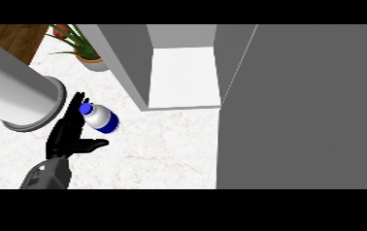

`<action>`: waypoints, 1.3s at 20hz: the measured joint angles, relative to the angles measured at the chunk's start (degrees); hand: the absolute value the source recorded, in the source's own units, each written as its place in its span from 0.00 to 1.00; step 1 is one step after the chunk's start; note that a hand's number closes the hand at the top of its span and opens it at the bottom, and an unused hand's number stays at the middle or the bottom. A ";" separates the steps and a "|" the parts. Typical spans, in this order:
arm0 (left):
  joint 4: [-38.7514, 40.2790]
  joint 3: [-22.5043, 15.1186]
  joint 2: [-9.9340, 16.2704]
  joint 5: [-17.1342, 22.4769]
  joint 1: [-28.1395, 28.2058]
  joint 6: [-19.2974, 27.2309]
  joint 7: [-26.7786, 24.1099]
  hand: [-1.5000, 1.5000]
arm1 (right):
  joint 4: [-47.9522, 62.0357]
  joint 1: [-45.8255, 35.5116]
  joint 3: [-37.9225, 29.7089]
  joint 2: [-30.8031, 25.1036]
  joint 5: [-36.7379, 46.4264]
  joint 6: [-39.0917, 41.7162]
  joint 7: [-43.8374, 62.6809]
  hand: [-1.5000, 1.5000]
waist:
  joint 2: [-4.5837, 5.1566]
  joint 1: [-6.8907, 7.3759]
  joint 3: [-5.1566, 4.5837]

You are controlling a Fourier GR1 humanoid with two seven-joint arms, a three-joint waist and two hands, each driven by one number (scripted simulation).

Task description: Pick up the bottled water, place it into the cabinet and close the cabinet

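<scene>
1. Where the desk point(165, 147) shows its pale marbled top, a large grey-white cylinder point(25, 101) stands at the left edge, its round base on the desk, just beside the left hand point(68, 133).
2. A potted plant point(79, 45) with red-green leaves stands near the far left corner of the desk, well apart from the bottled water point(100, 117).
3. The cabinet point(183, 65) rises at the far side of the desk; its grey side wall stands between the plant and the opening.
4. The cabinet door point(294, 108), a broad grey panel, is swung open and fills the right part of the view, hiding the desk behind it.
5. Inside the cabinet, the white floor of the compartment is bare as far as it can be seen.
6. The bottled water, with a blue cap and a blue band at its base, sits on the desk in front of the cabinet's left wall, upright with the cap on top.
7. The left hand reaches up from the near left edge, its fingers straight and spread along the bottle's left side, thumb out below it; it is not clamped on the bottle.
8. The right hand does not show.
</scene>
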 measured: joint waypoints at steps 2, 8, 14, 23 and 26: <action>4.23 0.18 0.82 -0.68 -1.91 -1.09 -2.56 0.00 | -0.03 0.57 0.65 -0.46 0.11 -0.29 -0.42 0.00 | 0.07 -0.06 -0.03; 14.27 0.12 0.51 -2.52 -5.15 -3.58 -10.84 1.00 | 0.09 2.22 2.02 -1.85 0.57 -1.17 -2.84 0.00 | 0.17 -0.38 -0.08; 20.11 -0.61 0.56 -5.67 -7.60 -0.88 -19.10 1.00 | 0.29 2.58 2.21 -3.25 0.88 -1.86 -4.74 0.00 | 0.26 -0.61 -0.02; 23.07 -3.17 0.45 -11.55 -10.42 8.81 -30.31 1.00 | 0.29 4.15 2.83 -4.92 1.12 -3.50 -6.38 0.00 | 0.08 -0.25 0.18; 21.82 -4.43 -1.52 -12.91 -9.02 11.00 -33.72 1.00 | 0.34 4.71 3.17 -5.38 1.22 -4.22 -6.91 0.00 | -0.35 0.46 0.47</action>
